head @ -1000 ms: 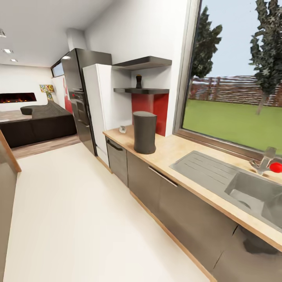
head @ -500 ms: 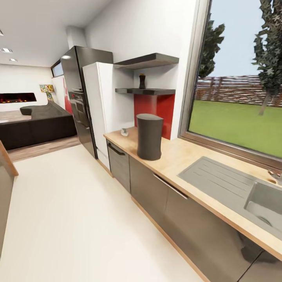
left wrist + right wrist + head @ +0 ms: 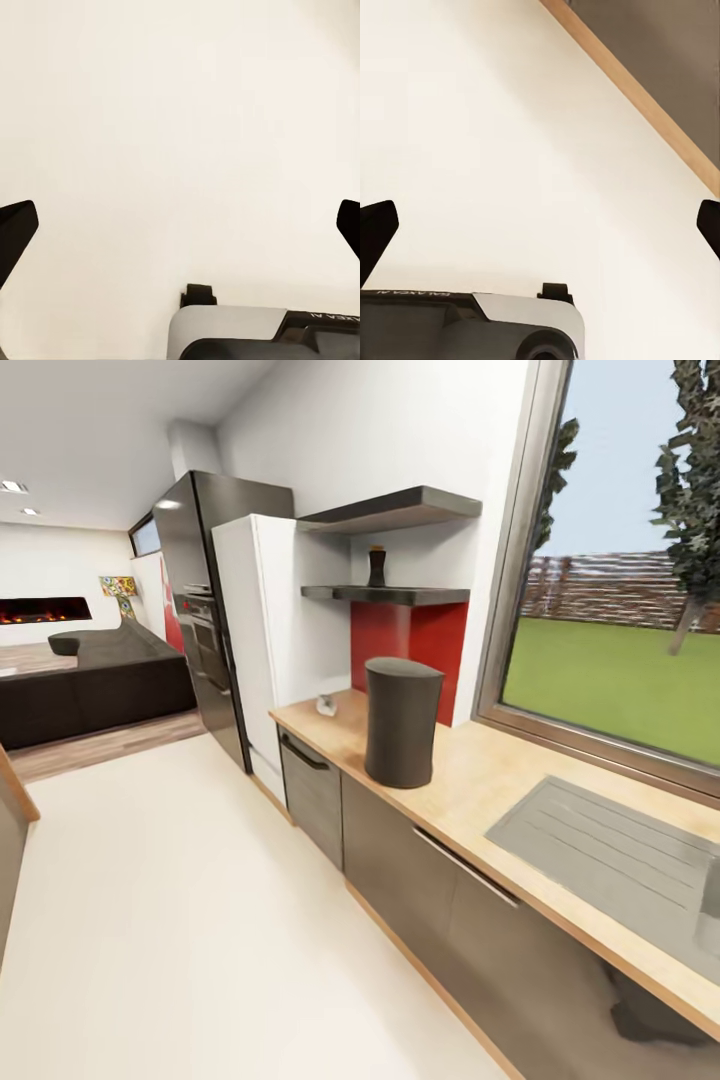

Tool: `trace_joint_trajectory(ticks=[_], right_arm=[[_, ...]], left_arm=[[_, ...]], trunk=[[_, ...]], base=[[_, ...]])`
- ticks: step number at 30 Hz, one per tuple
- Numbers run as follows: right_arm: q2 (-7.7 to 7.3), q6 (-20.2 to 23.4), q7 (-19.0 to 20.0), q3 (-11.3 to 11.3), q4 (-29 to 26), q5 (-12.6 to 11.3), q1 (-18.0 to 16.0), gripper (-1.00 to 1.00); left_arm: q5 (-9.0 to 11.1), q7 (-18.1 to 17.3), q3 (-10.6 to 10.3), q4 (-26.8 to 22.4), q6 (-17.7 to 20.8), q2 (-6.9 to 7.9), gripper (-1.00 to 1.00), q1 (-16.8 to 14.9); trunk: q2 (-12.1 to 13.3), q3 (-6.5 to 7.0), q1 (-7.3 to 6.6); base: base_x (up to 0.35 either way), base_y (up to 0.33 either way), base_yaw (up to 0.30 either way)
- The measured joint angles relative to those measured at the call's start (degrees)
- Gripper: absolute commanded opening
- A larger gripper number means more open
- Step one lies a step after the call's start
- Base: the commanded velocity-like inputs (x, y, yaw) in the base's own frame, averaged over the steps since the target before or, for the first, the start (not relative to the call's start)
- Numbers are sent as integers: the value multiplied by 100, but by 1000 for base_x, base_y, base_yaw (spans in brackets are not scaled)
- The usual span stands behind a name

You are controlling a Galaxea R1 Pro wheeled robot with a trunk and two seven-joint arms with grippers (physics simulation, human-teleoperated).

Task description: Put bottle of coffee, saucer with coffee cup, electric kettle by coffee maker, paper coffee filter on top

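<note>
The coffee maker [image 3: 403, 722], a tall dark-grey cylinder, stands on the beige countertop [image 3: 480, 775] in the head view. Behind and above it, the small dark bottle of coffee [image 3: 377, 566] stands on the lower black kitchen shelf [image 3: 395, 595]. A small white item [image 3: 326, 705] lies at the counter's far end, too small to identify. In the left wrist view my left gripper [image 3: 180, 225] is open over cream floor, holding nothing. My right gripper [image 3: 540, 225] is open too, over floor beside the cabinet's wooden plinth [image 3: 637, 90].
A second black shelf [image 3: 400, 508] hangs above the first. A white fridge [image 3: 262, 630] and a dark oven tower [image 3: 205, 610] stand past the counter's end. A grey sink drainboard [image 3: 620, 855] lies at the near right. Open cream floor [image 3: 180, 920] stretches left of the cabinets.
The whole head view has shifted: the camera has moved along the counter, so the coffee maker and shelves look larger and further right, and the tap and sink basin have left the picture.
</note>
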Motion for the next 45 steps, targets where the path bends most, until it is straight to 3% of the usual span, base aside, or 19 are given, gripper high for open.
trace_joint_trajectory(ticks=[45], right_arm=[[0, 3, 0, -3, 0, 0, 0, 100]], left_arm=[[0, 0, -3, 0, 0, 0, 100, 0]], trunk=[[0, 0, 0]], base=[[294, 216, 0]])
